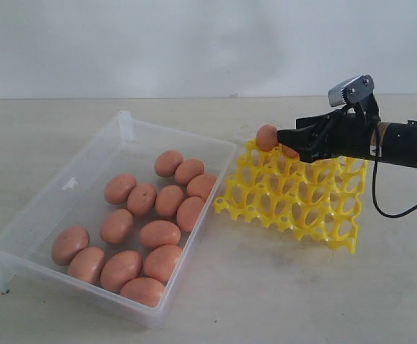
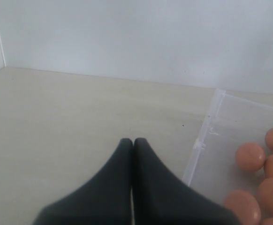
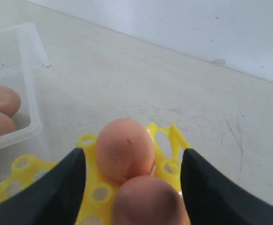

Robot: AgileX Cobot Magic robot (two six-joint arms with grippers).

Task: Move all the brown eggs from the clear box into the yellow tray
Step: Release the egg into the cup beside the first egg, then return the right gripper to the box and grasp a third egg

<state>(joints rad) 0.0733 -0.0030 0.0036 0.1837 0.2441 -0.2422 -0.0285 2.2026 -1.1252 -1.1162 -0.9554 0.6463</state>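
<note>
Two brown eggs (image 1: 267, 137) sit in adjoining cups at the far corner of the yellow tray (image 1: 316, 208); fourteen lie loose in the clear box (image 1: 58, 193) beside it. The right gripper (image 3: 132, 154) is spread wide either side of the nearer egg, gripping nothing; likely a set-down, since the cups stop smooth ovals rolling. The left gripper (image 2: 132, 140) is closed, empty, parked outside the box. Shells are matt, faintly speckled; the tray is an openwork plastic grid; the box is transparent and low-walled.

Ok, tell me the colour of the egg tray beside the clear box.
The tray is plain bright yellow; the exterior view shows it best.
</note>
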